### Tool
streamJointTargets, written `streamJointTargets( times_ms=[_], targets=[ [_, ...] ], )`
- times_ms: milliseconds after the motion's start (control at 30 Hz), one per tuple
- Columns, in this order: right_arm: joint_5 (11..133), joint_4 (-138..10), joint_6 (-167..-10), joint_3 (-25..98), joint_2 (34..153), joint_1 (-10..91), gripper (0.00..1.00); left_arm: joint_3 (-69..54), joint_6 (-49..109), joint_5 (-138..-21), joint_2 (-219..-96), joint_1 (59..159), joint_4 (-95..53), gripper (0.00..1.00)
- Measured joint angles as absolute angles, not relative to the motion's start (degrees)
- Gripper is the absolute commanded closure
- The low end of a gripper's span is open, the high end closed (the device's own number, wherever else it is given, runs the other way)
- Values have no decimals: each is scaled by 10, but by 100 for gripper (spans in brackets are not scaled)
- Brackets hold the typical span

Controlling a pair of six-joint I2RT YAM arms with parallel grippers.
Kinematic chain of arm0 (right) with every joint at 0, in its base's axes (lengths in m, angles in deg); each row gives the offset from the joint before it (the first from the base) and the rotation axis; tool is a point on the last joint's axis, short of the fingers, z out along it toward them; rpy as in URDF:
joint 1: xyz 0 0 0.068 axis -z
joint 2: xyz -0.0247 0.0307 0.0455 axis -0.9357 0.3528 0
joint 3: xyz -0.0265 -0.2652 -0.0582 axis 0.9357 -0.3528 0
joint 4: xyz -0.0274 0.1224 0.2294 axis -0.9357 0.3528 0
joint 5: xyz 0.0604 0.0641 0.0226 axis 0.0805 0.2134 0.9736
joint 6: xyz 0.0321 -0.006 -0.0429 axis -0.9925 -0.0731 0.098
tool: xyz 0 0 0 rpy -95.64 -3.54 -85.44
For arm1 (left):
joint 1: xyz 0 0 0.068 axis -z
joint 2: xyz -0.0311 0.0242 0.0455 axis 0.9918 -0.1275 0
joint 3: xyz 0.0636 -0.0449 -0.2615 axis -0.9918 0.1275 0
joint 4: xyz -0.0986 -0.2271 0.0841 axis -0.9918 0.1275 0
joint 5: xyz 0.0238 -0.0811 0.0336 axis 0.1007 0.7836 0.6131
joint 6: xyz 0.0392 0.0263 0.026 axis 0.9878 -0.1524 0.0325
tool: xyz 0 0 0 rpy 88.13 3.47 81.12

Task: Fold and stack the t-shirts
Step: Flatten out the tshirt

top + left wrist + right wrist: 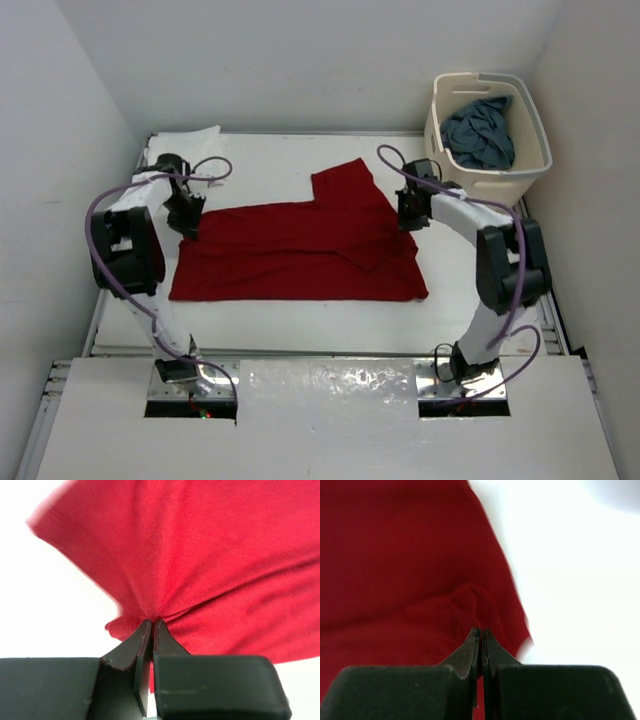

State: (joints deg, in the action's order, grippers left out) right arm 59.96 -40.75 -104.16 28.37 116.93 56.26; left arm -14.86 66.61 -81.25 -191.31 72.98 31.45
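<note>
1. Top external view: a bright red cloth t-shirt lies spread flat at the middle of the white table. One sleeve pokes out toward 12 o'clock and a loose flap lies over the body near 4 o'clock. I would call it partly folded at best.
2. The left gripper sits at the red shirt's 9 o'clock edge. In the left wrist view its jaws are pressed together on a pinch of red fabric, with creases fanning out from the tips.
3. The right gripper is at the 3 o'clock edge. In the right wrist view its jaws are likewise closed on a small ruck of red cloth near the hem.
4. A slate blue-grey cloth shirt lies crumpled in the cream plastic laundry basket at the 1 o'clock corner, unfolded. A white cloth rests at the 10 o'clock corner. I cannot tell whether it is a folded shirt, and no markings show. No stack is visible, so most of the job seems left.
5. Bare table runs along the red shirt's 6 o'clock hem and beyond its 12 o'clock side. The walls stand close behind both arms at 9 and 3 o'clock, and the basket is near the right arm. A fold toward 12 or 6 o'clock looks roomier than a sideways one.
</note>
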Motion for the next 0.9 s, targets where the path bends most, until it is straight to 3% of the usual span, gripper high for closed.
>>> streamJointTargets(
  times_ms=[433, 533, 667, 700, 767, 833, 900],
  targets=[
    [637, -236, -1029, 102, 653, 564, 100, 11, 767, -862, -1578, 728, 412, 100],
    [661, -222, -1039, 79, 647, 564, 100, 17, 770, -860, -1614, 728, 403, 100],
    [696, -230, -1052, 21, 677, 564, 100, 30, 775, -857, -1683, 728, 385, 84],
    [701, -223, -1054, -5, 672, 563, 85, 39, 779, -859, -1684, 728, 386, 76],
    [700, -182, -1063, -45, 663, 563, 44, 51, 794, -866, -1679, 728, 405, 27],
    [690, -133, -1059, -54, 662, 562, 20, 53, 811, -877, -1673, 725, 438, 1],
    [680, -113, -1054, -39, 664, 562, 13, 49, 824, -890, -1665, 712, 468, 0]
  ],
)
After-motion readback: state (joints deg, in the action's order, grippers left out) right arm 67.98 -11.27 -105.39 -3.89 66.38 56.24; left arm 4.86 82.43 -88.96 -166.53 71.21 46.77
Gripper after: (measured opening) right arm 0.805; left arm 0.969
